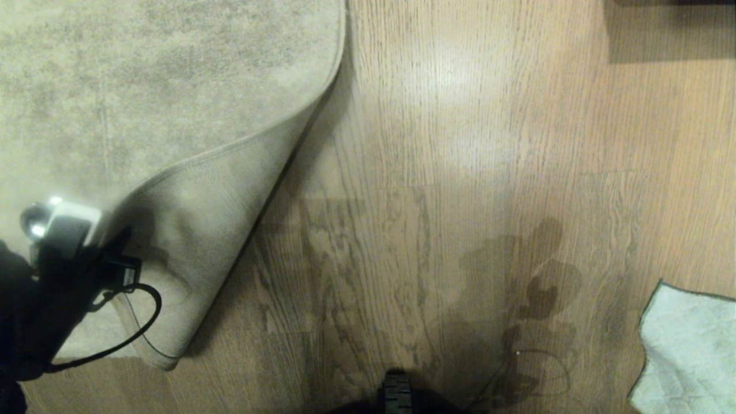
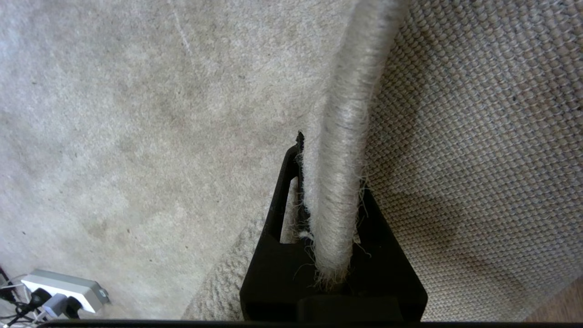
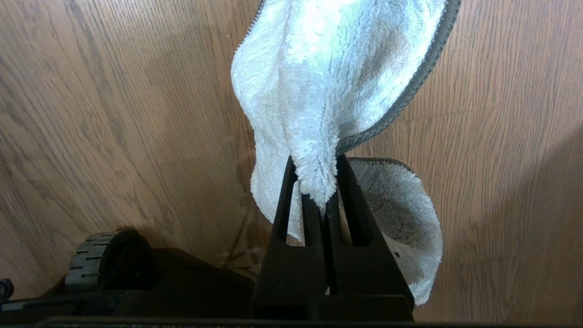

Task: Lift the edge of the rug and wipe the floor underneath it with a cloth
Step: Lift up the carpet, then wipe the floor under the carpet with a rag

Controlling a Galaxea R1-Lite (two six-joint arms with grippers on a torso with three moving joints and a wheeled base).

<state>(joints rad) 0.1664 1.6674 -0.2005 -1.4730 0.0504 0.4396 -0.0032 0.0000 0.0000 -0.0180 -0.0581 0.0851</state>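
Observation:
The rug's corner is folded back over its mottled pile (image 1: 144,75), so the paler underside (image 1: 213,241) faces up and the rug edge (image 1: 230,150) runs across it. My left arm (image 1: 57,270) is at the lower left of the head view. In the left wrist view my left gripper (image 2: 334,168) is shut on the fuzzy rug edge (image 2: 346,114), with the woven underside (image 2: 478,136) beside it. My right gripper (image 3: 314,171) is shut on a fold of the pale blue cloth (image 3: 319,68), which hangs over the floor (image 3: 114,114). The cloth (image 1: 687,351) shows at the head view's lower right.
Bare wood floor (image 1: 460,172) with darker patches lies right of the folded corner. Part of my base (image 1: 397,394) shows at the bottom edge, and a wheel (image 3: 91,264) beside the right gripper. A white power strip with plugs (image 2: 63,291) lies on the rug.

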